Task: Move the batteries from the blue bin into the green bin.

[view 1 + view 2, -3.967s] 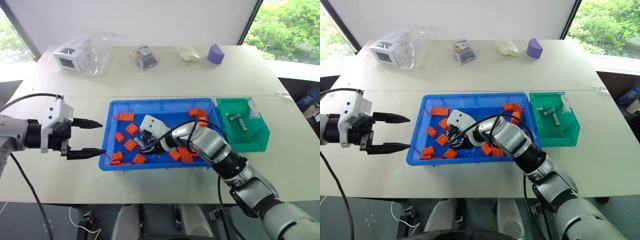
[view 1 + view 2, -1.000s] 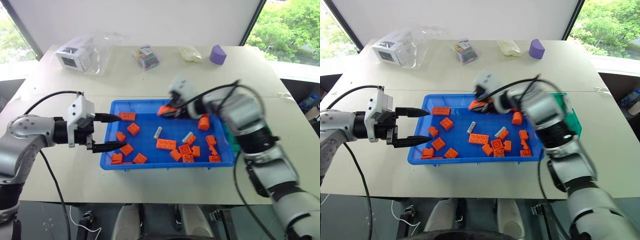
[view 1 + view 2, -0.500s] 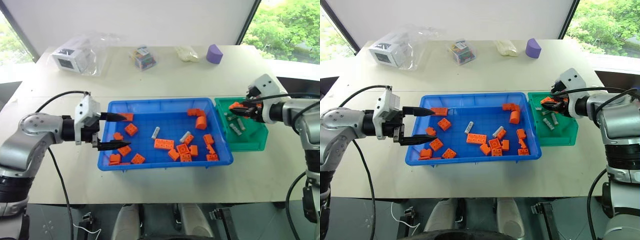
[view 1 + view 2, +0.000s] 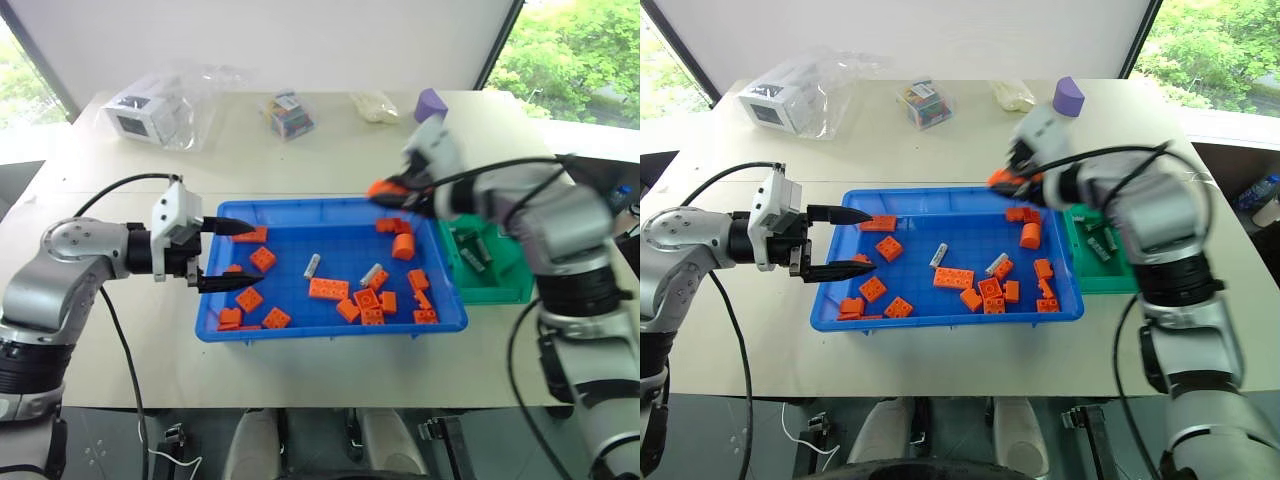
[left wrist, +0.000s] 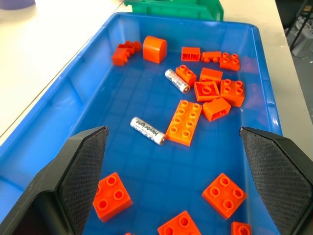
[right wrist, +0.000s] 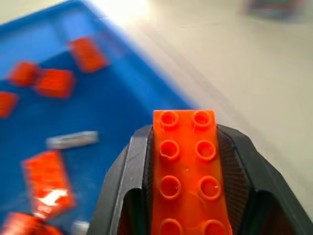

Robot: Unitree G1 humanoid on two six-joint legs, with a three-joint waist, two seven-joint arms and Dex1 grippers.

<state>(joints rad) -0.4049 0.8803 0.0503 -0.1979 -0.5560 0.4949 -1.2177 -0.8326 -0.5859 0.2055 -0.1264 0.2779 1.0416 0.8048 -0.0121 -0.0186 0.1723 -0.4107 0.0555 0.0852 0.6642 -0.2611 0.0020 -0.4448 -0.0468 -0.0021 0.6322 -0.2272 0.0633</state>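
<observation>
The blue bin [image 4: 330, 203] lies mid-table with many orange bricks and two silver batteries [image 4: 312, 264] [image 4: 373, 273] loose on its floor. They also appear in the left wrist view [image 5: 148, 130] [image 5: 176, 81]. My right gripper [image 4: 386, 190] hovers over the bin's far rim, shut on an orange brick [image 6: 186, 156]. At the bin's left end my left gripper [image 4: 232, 256] stands open and empty above the bricks there. The green bin [image 4: 500, 295] sits against the blue bin's right side with batteries [image 4: 470, 248] inside, partly hidden by my right arm.
At the back of the table are a clear plastic bag holding a white box [image 4: 160, 110], a small box of coloured pieces [image 4: 290, 112], a pale wrapped item [image 4: 375, 105] and a purple block [image 4: 432, 100]. Bare tabletop surrounds both bins.
My right gripper swung from over the green bin back left to the blue bin's far rim, still shut on the orange brick. The left gripper stayed where it was, open.
</observation>
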